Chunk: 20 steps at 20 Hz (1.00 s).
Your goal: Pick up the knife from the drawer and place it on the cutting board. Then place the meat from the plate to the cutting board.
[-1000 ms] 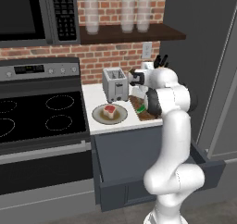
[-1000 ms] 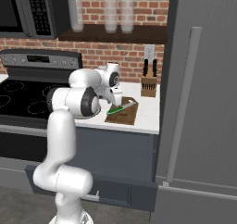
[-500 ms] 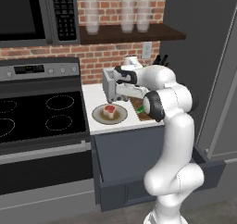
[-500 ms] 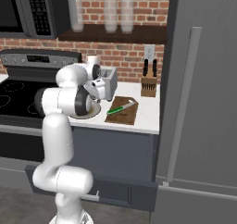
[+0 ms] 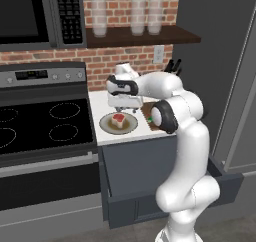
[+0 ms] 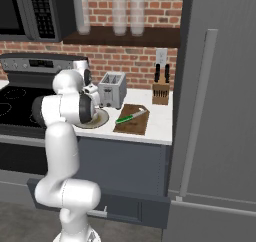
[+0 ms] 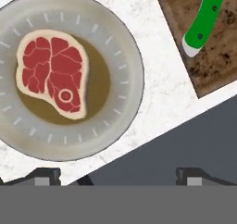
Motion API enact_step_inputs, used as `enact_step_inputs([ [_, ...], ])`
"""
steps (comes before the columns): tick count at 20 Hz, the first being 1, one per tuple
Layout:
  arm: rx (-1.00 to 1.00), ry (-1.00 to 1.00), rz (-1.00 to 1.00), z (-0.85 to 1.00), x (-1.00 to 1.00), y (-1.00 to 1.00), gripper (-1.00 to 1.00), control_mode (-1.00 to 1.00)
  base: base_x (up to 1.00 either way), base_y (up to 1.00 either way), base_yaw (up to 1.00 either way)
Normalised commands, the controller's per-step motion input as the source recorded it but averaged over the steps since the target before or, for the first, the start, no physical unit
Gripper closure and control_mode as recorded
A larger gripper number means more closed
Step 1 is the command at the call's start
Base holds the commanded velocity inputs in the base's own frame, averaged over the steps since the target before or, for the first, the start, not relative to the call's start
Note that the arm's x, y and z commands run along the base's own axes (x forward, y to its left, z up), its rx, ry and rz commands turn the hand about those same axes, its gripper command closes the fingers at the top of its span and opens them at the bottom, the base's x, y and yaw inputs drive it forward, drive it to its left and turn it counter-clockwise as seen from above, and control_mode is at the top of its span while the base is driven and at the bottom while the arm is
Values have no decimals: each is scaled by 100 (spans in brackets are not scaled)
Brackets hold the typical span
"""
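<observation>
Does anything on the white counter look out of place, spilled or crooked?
Nothing stands out. The green-handled knife lies flat on the brown wooden cutting board, the red-pink steak sits whole inside the round grey-rimmed plate, and no spill shows. The dark grey-blue drawer below hangs open.

The white speckled counter point(image 7: 162, 86) is carrying every item in this work area. The plate point(image 7: 125, 56) is resting flat on the counter near its front edge, and the meat point(image 7: 53, 72) is lying on the plate's tan centre. The cutting board point(image 6: 134, 120) is lying flat on the counter just beside the plate, apart from it, and the knife point(image 6: 131, 117) is lying on the board. A toaster point(image 6: 112, 90) is standing on the counter behind the plate. A wooden knife block point(image 6: 160, 92) is standing at the back, against the brick wall.
</observation>
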Motion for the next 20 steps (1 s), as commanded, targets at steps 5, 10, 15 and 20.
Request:
enact_step_inputs([
  [5, 3, 9, 35, -19, 30, 0, -100, -100, 0, 0, 0],
  [10, 5, 7, 31, -32, 36, 2, -100, -100, 0, 0, 0],
  [15, 4, 1, 18, -30, 29, 30, -100, -100, 0, 0, 0],
  [20, 1, 0, 10, -37, 31, 31, -100, -100, 0, 0, 0],
])
